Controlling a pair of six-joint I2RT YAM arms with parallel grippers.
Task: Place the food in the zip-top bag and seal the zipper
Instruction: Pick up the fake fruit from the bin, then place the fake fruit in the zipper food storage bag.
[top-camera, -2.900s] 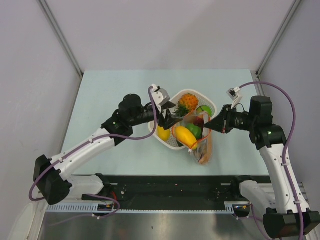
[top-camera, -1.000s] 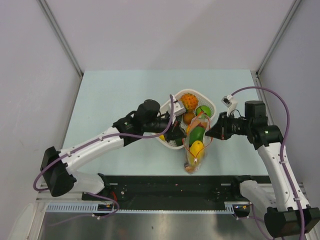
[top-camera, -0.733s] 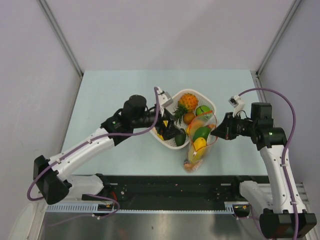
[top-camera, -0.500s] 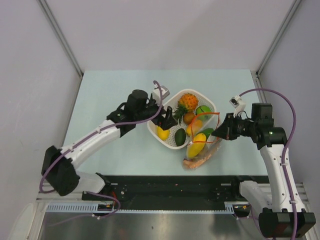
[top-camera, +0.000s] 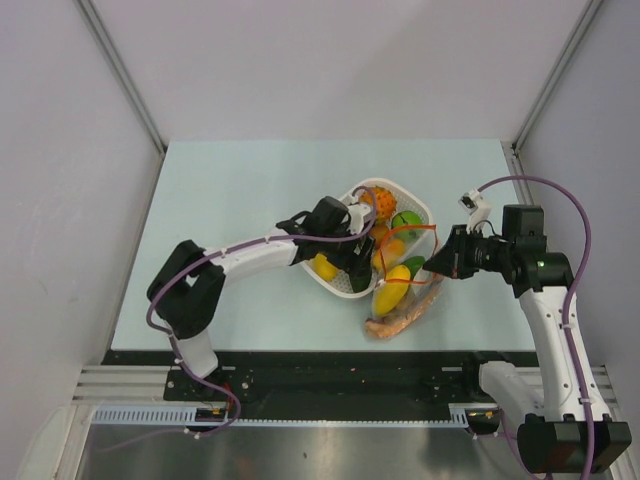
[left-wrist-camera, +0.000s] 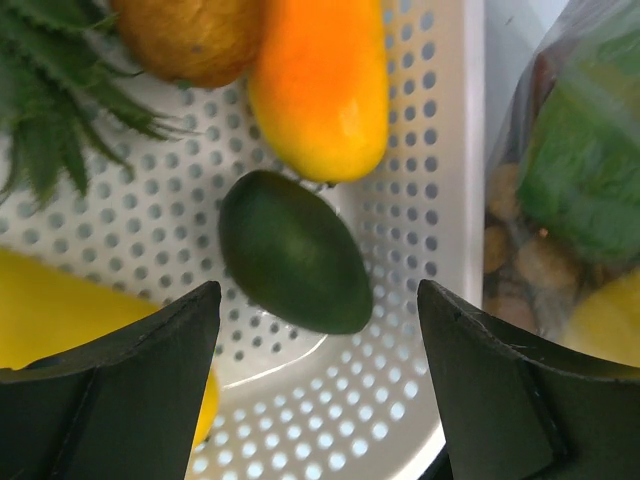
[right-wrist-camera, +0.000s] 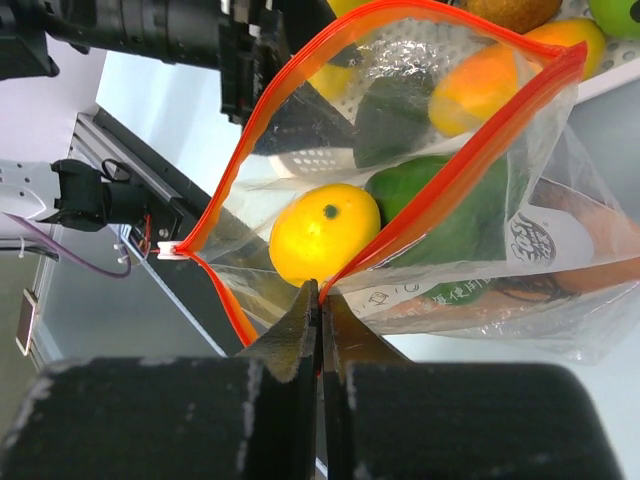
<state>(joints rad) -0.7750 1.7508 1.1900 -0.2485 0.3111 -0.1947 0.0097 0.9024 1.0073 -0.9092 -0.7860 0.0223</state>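
Tabletop (top-camera: 230, 190) pale mint — walls (top-camera: 330, 60) grey

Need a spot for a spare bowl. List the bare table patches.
Bare: the far strip of the table between the white basket and the back wall, plus its far-left corner. Crowded: the near middle, around basket and zip-top bag.

Printed logo (right-wrist-camera: 527, 243) on zip-top bag (right-wrist-camera: 450, 230): characters illegible.

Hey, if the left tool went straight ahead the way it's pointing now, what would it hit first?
Most likely the dark green fruit, lying on the white basket floor right between the open left tool fingers, though depth is hard to judge.
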